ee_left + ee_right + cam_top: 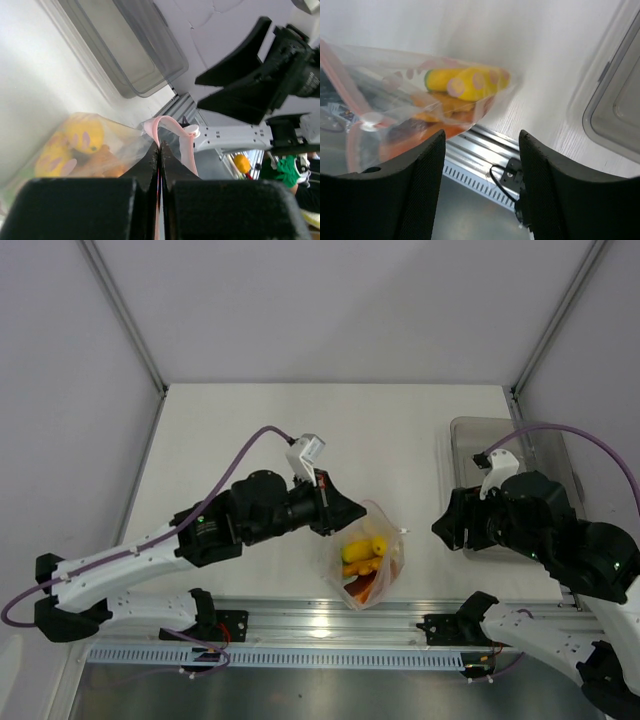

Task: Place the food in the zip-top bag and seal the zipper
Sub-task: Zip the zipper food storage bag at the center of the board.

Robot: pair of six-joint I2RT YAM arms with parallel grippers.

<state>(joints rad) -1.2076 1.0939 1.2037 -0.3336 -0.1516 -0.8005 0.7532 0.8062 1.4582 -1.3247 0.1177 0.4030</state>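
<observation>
Left wrist | left gripper point(159, 152) is pinching the zipper point(162, 121) | right gripper point(481, 139) is gaping empty | food point(467, 82) is lying inside zip-top bag point(380, 67)

Clear zip-top bag point(378, 523) holds yellow and orange food point(364, 551).

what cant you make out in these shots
- zipper sealed or not: left wrist view, blurred and pinched in the left end effector; top view, that end effector covers it
- food count and kinds: right wrist view, blurred behind the crinkly zip-top bag
- tray contents: top view, right arm covers part
</observation>
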